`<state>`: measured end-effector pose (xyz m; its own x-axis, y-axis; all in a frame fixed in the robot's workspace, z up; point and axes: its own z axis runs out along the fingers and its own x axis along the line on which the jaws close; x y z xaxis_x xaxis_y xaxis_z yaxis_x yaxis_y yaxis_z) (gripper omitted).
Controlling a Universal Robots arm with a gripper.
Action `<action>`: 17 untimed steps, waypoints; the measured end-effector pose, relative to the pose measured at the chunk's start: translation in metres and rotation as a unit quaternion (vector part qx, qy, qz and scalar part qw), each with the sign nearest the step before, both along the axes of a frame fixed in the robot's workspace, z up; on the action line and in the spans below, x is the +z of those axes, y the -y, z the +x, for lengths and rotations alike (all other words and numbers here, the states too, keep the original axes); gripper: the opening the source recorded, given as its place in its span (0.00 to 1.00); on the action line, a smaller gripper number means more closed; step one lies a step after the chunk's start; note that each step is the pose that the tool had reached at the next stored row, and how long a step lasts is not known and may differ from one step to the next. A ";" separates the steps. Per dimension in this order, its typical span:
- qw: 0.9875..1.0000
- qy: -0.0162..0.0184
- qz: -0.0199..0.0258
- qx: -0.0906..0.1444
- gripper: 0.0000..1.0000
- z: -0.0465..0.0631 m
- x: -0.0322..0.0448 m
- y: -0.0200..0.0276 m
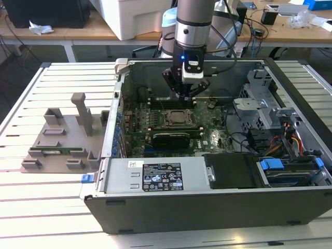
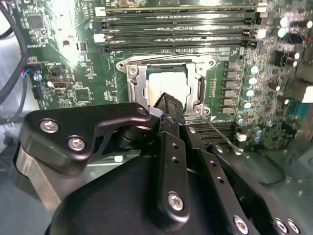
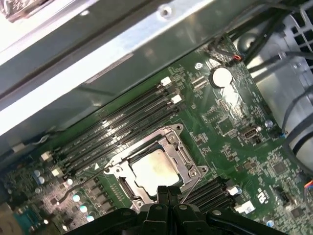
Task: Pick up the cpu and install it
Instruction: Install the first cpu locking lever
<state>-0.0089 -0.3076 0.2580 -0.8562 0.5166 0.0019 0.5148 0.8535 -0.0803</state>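
Observation:
The cpu [image 3: 154, 169] is a pale silvery square lying flat inside the metal-framed motherboard socket [image 3: 182, 147], whose frame stands open around it. It also shows in the second wrist view, cpu [image 2: 166, 84], and small in the exterior view, cpu [image 1: 179, 118]. My gripper [image 3: 168, 192] hangs inside the open computer case [image 1: 207, 205], just above the socket's edge. Its two black fingers are pressed together with nothing between them. In the second wrist view the gripper [image 2: 170, 104] tip sits over the cpu's near edge, apart from it. The exterior view has the gripper [image 1: 185, 95] above the board.
Long black memory slots [image 3: 117, 132] run beside the socket. A power supply [image 1: 155, 176] lines the case's near side, and a drive cage [image 1: 259, 104] with cables stands toward the exterior view's right. A grey fixture [image 1: 62, 140] on the slatted table holds a green memory stick [image 1: 54, 151].

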 end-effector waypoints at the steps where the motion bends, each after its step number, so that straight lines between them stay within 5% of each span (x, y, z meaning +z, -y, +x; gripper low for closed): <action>1: 1.000 0.000 0.000 0.007 0.11 0.000 0.0000 0.0000; 6: 0.998 0.000 0.000 0.062 0.11 0.000 0.0000 0.0000; 14: 0.994 0.000 0.000 0.110 0.11 0.000 0.0000 0.0000; 17: 0.990 0.000 0.000 0.142 0.11 0.000 0.0000 0.0000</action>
<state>-0.0089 -0.3076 0.2579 -0.9671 0.2544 0.0018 0.2535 0.9640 -0.0803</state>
